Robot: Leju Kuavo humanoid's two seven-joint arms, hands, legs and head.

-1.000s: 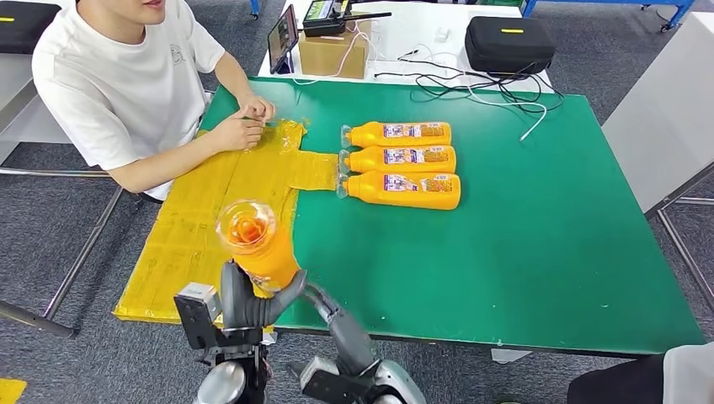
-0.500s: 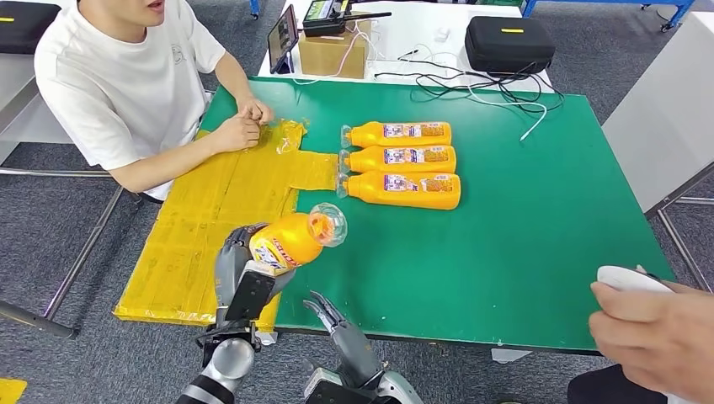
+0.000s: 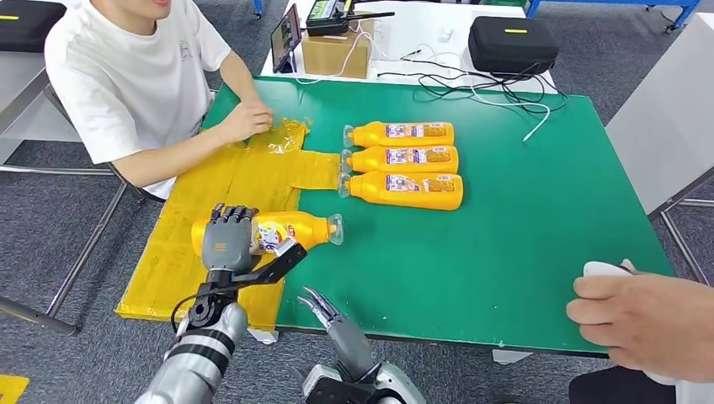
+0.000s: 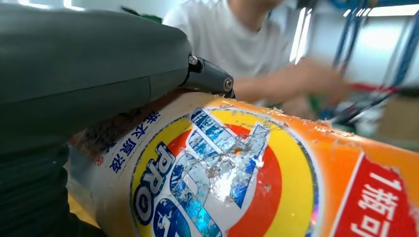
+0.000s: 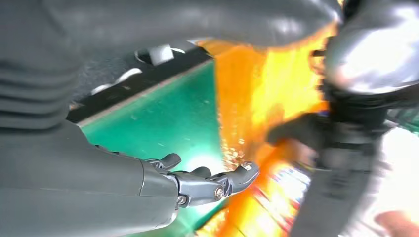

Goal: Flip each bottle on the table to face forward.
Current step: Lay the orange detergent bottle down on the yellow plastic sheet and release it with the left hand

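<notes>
At the table's near edge, about 6 o'clock, the right hand hovers with fingers spread, holding nothing. Just past it at 7 o'clock, the left hand wraps its fingers over an orange bottle held sideways in the air, cap pointing to 3 o'clock, above the yellow mat and green table. Farther off at 12 o'clock, three more bottles lie side by side. A seated person rests hands on the mat at 10 o'clock.
</notes>
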